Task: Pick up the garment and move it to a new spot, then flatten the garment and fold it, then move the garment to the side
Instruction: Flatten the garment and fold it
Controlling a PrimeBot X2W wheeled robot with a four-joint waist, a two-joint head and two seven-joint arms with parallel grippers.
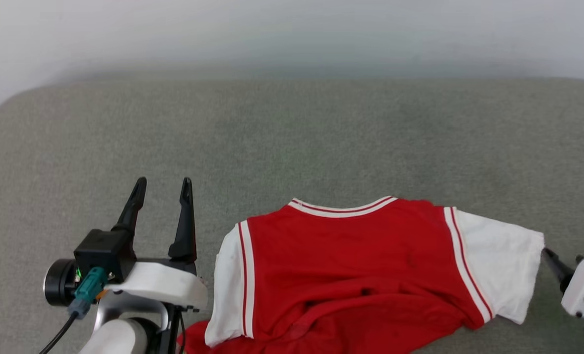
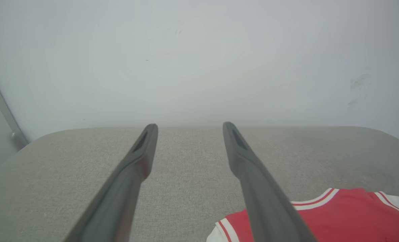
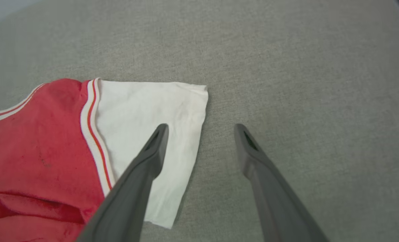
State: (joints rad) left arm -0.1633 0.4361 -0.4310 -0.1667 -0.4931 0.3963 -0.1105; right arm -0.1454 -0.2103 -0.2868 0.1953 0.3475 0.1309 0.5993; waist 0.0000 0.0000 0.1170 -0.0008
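- Nearest the robot, the garment (image 1: 351, 260) lies on the grey cloth-covered counter (image 1: 292, 137), right of centre in the head view. Its red lower part is rumpled and runs off that view's bottom edge.
- The left tool (image 1: 164, 182) hangs just beside the garment's white sleeve on that side. Its fingers are spread wide, with nothing between them and clear of the cloth.
- The left wrist view shows this tool (image 2: 190, 126) gaping over plain counter. The garment (image 2: 340, 215) sits in the lower right corner, partly behind one finger.
- The right tool (image 1: 561, 260) pokes in at the head view's right edge, just beside the other sleeve's cuff. Its spread cannot be read there.
- The right wrist view shows it (image 3: 201, 127) wide apart and holding nothing. One finger crosses the white sleeve and the other crosses counter; whether either touches cannot be told.
- That view also shows the garment (image 3: 34, 144) creased low in the red, with the sleeve lying flat.
- Farther off, the striped collar lies flat, facing away from the robot.
- Beyond the collar, open counter stretches to a rounded far edge, and there is more room to the left tool's left.
- A pale wall (image 2: 199, 67) rises behind that edge.
- In the left wrist view, a grey strip (image 2: 1, 107) stands at the wall's left.
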